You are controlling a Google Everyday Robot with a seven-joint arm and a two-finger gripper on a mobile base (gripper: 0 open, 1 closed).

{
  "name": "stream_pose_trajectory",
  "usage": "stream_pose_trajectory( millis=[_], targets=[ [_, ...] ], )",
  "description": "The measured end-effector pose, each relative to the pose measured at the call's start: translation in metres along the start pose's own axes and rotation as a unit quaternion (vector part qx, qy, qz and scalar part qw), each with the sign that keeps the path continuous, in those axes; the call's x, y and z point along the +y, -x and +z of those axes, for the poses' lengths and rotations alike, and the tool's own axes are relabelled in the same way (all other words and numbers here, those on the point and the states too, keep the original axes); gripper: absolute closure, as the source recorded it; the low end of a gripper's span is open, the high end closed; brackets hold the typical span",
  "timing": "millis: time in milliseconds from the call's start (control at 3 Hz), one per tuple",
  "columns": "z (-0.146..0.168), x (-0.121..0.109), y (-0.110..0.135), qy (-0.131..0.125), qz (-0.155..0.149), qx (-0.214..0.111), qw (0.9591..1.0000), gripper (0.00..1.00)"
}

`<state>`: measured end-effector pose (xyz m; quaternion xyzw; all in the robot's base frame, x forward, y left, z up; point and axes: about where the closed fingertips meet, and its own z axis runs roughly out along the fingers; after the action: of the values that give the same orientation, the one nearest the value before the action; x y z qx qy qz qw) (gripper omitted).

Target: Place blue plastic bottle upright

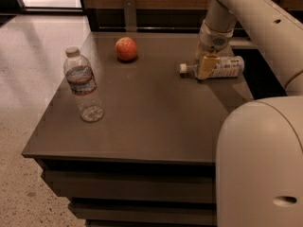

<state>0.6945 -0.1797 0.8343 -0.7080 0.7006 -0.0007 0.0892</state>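
The blue plastic bottle [226, 66] lies on its side near the far right edge of the dark table [147, 112], its white cap [182, 68] pointing left. My gripper [205, 68] comes down from the arm at the upper right and sits at the bottle's neck end, with a pale yellow finger [206, 66] in front of the bottle. The bottle rests on the table.
A wider clear bottle [84, 86] with a narrow band label stands upright at the table's left. A red-orange apple [126, 49] sits at the far middle. A grey post [129, 13] rises behind the table. My robot body [260, 164] fills the lower right.
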Motion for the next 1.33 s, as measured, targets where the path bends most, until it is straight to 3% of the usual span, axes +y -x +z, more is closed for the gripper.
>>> stream_pose_trajectory(
  millis=[333,667,1000,1333],
  targets=[
    [-0.004,0.001,0.004,-0.005,-0.006,0.0,1.0,0.85],
    [-0.018,0.001,0.012,-0.021,-0.015,-0.008,0.9996,1.0],
    [-0.045,0.001,0.022,-0.048,-0.023,-0.03,0.9981,1.0],
    [-0.068,0.004,0.034,-0.07,-0.027,-0.088,0.9933,1.0]
  ],
)
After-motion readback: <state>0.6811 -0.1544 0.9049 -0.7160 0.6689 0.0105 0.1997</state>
